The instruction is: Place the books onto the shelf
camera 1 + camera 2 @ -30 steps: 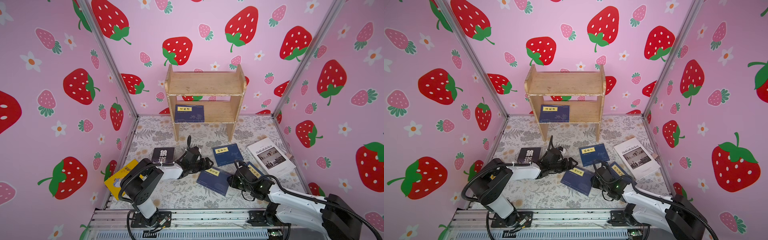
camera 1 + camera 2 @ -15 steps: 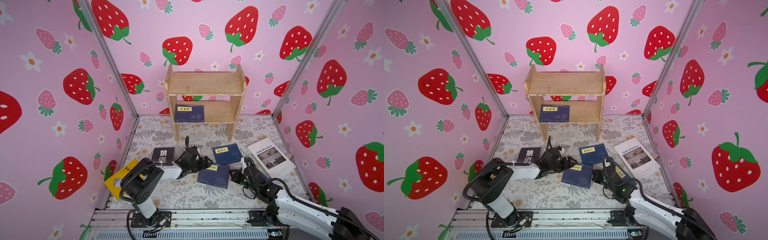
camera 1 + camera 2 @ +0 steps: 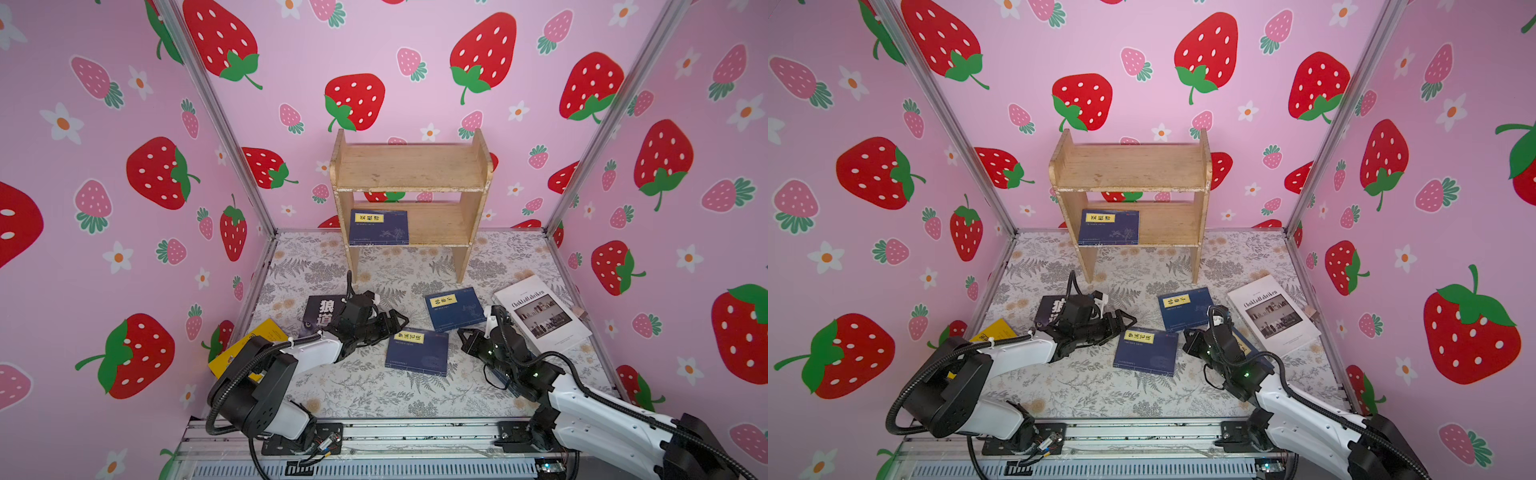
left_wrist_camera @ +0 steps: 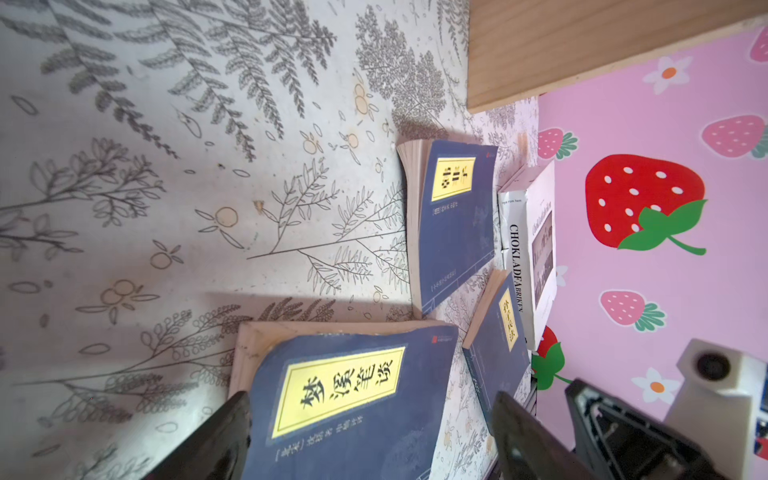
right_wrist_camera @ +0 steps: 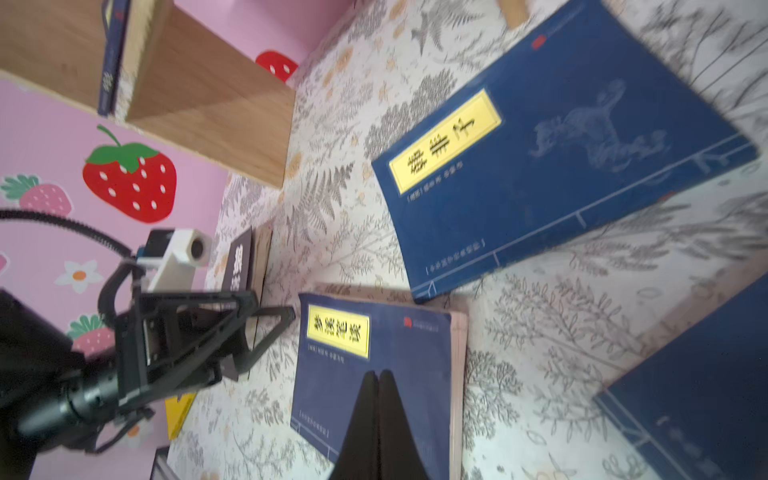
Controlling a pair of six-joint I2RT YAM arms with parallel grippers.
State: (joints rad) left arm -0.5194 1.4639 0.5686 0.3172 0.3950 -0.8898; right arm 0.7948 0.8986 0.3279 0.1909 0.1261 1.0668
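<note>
- As the left gripper [image 4: 370,411] gapes beside the thin navy yellow-labelled book [image 3: 417,357], slide its lower jaw beneath the edge before clamping.
- Park the clenched, empty right gripper [image 5: 378,376] clear.

From centre navy book [image 3: 417,353]: bare mat [image 3: 409,286] at 12 o'clock to shelf [image 3: 411,166]; right gripper [image 3: 463,332] blocks 2, left gripper [image 3: 397,327] 11.

Pink strawberry-print walls [image 3: 124,249] meet at silvery corner posts [image 3: 218,120] around a pale leaf-patterned table cover [image 3: 374,395] (a metal rail [image 3: 415,434] runs along its near edge).
</note>
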